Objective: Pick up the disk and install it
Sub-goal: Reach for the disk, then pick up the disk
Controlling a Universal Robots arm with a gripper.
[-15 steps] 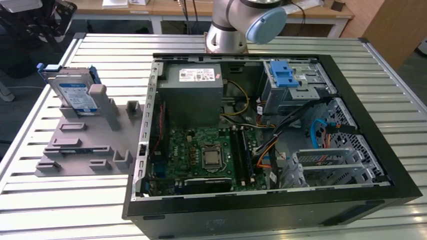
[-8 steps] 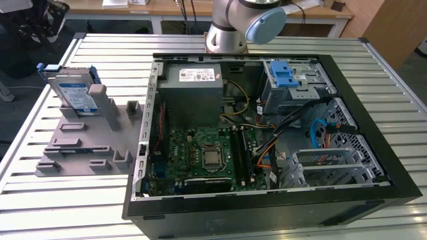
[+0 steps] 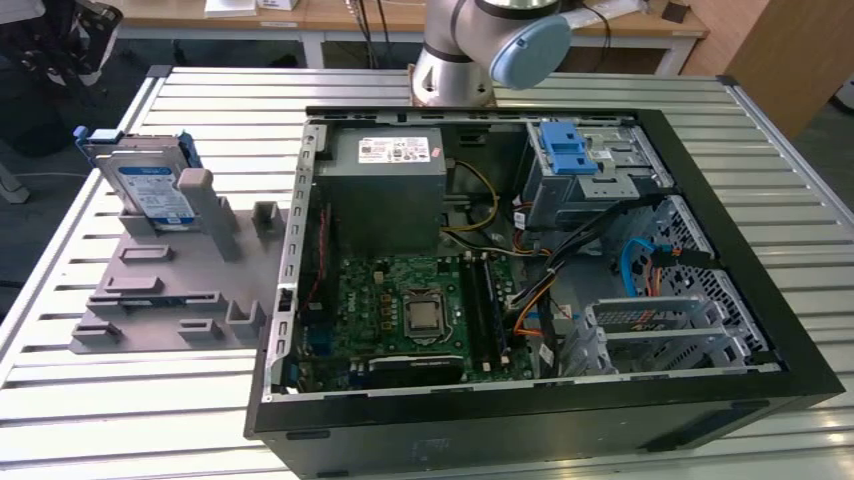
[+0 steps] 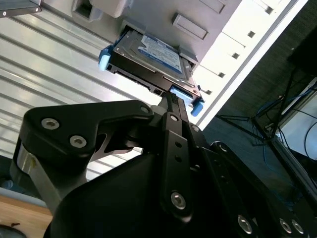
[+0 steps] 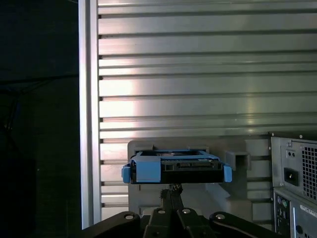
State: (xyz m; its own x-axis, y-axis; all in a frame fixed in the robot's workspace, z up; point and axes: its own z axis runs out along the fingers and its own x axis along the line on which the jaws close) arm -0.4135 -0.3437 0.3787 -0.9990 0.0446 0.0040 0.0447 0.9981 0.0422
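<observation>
The disk point(image 3: 147, 185) stands on edge in a slot of the grey holder point(image 3: 160, 300) at the exterior view's left, its white-and-blue label facing out and blue rails round its edges. In both wrist views the disk point(image 4: 148, 54) point(image 5: 176, 168) lies just beyond my fingertips. My gripper point(image 5: 172, 191) point(image 4: 173, 99) hangs over the disk's connector edge, apart from it. Its black fingers meet at a narrow tip with nothing between them.
An open computer case point(image 3: 747, 330) lies on the slatted metal table point(image 3: 80, 400), with a grey power-supply box point(image 3: 387, 170), a green motherboard point(image 3: 414, 310) and a drive bay with a blue latch point(image 3: 567, 155). The arm's base point(image 3: 461, 50) stands behind the case.
</observation>
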